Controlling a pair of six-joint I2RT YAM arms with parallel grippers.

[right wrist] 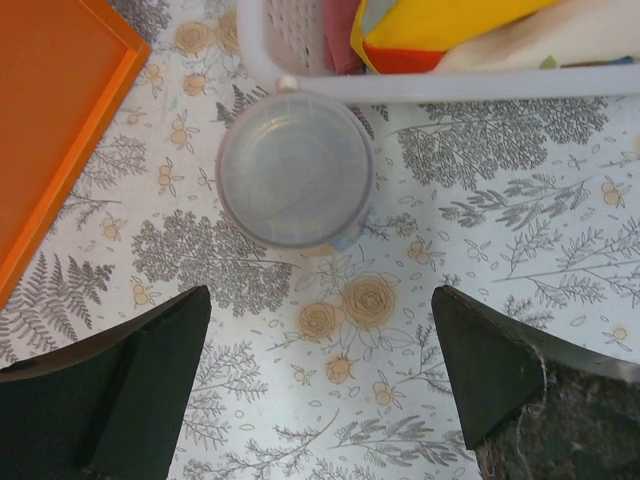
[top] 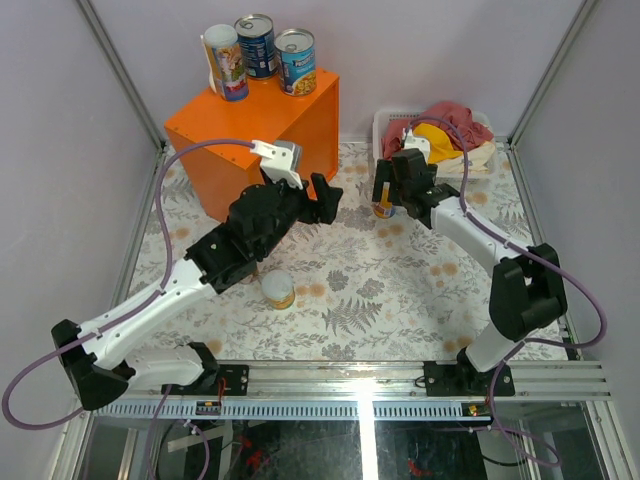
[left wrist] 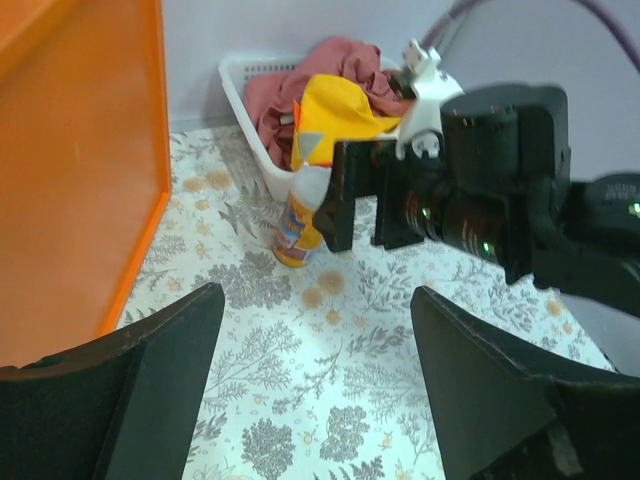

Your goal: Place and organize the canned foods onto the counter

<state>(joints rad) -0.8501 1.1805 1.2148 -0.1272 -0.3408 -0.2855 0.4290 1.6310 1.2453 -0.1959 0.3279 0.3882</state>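
Seen from above, the orange counter sits at 11 o'clock on the patterned surface. Three of the canned foods stand along its far edge. A colourful tube is at the left, a blue-labelled can is behind the middle, and a second blue-labelled can is at the right. A short yellow can with a white top stands on the surface toward 6 o'clock, just beside the left arm. The white basket of cloths lies at 1 o'clock. A tall yellow tube stands upright just beside its near left corner.

The left claw is open and empty. It hangs near the middle of the surface, off the counter's 4 o'clock corner, and faces the tall tube.

The right claw is spread wide and grips nothing. In its wrist view the tube's pale plastic lid lies at 12 o'clock from the fingers. The lid is beyond their tips, not between them.
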